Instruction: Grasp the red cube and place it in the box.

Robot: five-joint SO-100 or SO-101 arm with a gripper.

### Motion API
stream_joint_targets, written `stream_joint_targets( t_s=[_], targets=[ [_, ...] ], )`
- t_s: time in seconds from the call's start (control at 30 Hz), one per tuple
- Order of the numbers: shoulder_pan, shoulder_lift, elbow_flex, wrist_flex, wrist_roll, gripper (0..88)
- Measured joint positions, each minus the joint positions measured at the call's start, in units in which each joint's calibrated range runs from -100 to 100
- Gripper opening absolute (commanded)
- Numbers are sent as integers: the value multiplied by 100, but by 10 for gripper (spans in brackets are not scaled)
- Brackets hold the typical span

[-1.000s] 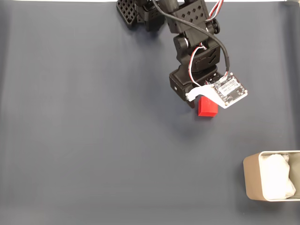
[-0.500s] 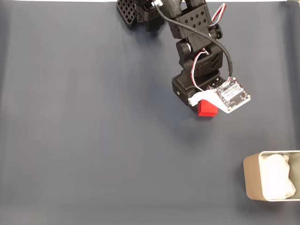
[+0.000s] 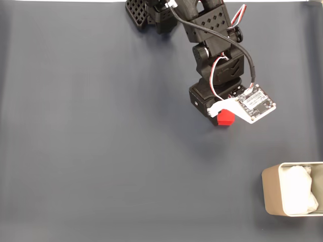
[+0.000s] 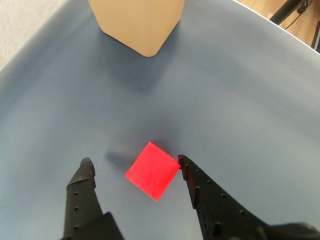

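Partly hidden under the arm, the red cube [image 3: 224, 118] sits between the spread, ungripping end effector [image 4: 134, 164] fingers, box [image 4: 136, 22] cropped.

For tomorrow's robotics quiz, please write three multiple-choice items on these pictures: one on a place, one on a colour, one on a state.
1. In the wrist view, where does the cube lie?
A. Between the pincer's two fingers
B. Inside the box
C. On top of the box

2. What colour is the cube?
A. Green
B. Red
C. Yellow

3. How does the pincer stand?
A. Shut on the cube
B. Open, with the cube not clamped
C. Shut on the box's wall

Answers:
1 A: the cube sits on the mat between the fingers of the pincer, far from the box.
2 B: its faces are bright red in both views.
3 B: one finger meets a corner of the cube, while the other finger stands clear of it.
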Motion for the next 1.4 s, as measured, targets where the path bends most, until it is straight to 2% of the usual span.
stream_joint_targets(
  t_s=[1.4],
  targets=[
    [-7,-182,624,-8,39,380]
  ],
)
